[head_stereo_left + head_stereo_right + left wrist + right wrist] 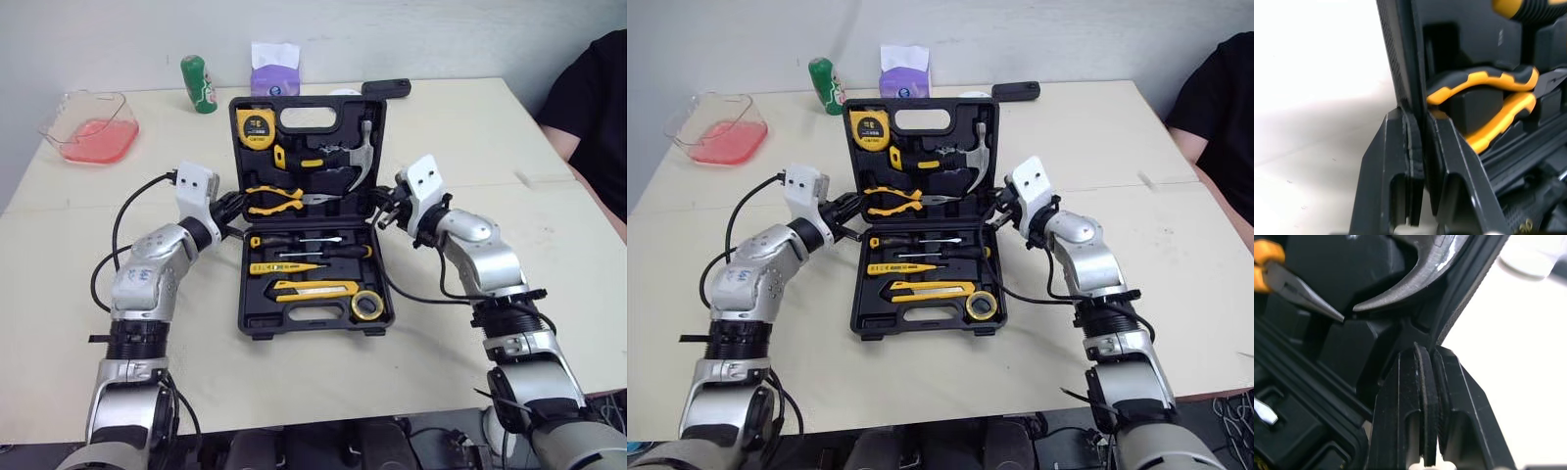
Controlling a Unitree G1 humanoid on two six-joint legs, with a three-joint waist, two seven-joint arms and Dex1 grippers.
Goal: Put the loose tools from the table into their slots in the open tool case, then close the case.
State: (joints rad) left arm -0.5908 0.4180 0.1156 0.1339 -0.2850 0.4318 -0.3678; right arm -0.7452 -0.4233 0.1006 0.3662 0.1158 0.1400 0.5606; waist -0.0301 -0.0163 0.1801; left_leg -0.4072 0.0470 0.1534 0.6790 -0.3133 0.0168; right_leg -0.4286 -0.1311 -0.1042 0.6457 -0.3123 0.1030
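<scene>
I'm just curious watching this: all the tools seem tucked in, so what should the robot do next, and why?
Probably swing the lid up and over toward itself. The tools all sit in slots, and the left claw and right claw each pinch a side edge of that far half.

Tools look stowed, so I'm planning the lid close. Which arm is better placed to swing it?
Left, marginally: the left gripper clamps the tool case's left wall beside the pliers; the right gripper seems only to nip the right wall's edge by the hammer.
</scene>
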